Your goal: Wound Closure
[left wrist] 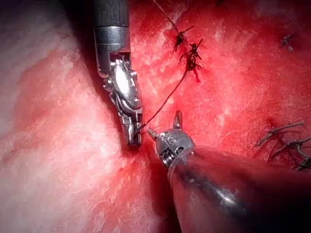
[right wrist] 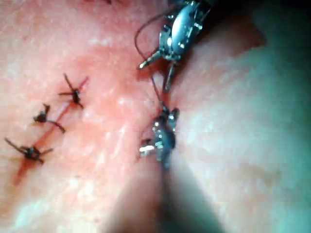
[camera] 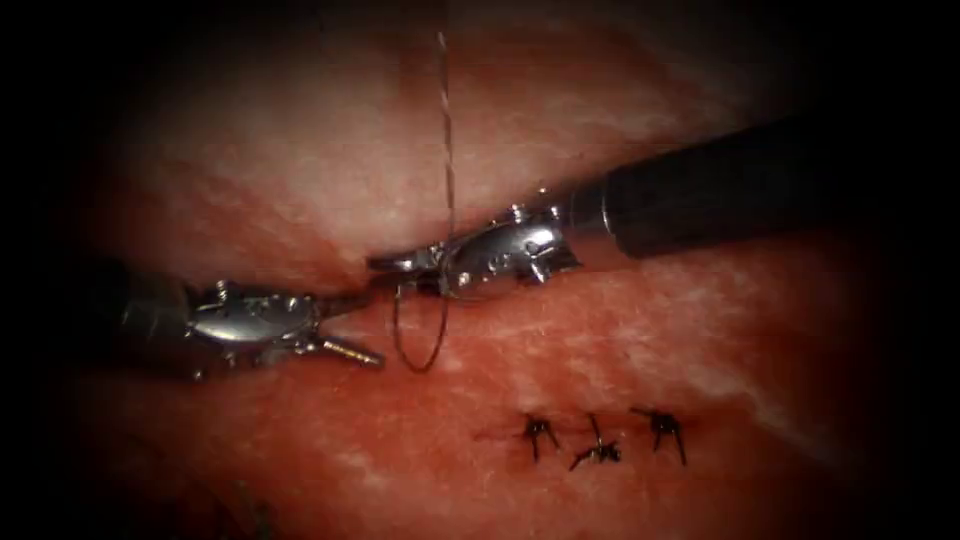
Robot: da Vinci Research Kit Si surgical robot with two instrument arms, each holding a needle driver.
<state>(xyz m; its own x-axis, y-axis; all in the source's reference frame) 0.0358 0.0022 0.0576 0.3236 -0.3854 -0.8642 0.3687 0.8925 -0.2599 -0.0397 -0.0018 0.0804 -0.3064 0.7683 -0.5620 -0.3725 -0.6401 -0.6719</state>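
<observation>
Right tool (camera: 400, 262): fingers closed on thread (camera: 447, 120). Left tool (camera: 345, 325): fingers open, empty. Thread is limp and thin; grip near the loop.

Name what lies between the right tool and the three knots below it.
Only bare tissue, seen in the endoscope view, between the right tool, shut on the thread, and the knots.
</observation>
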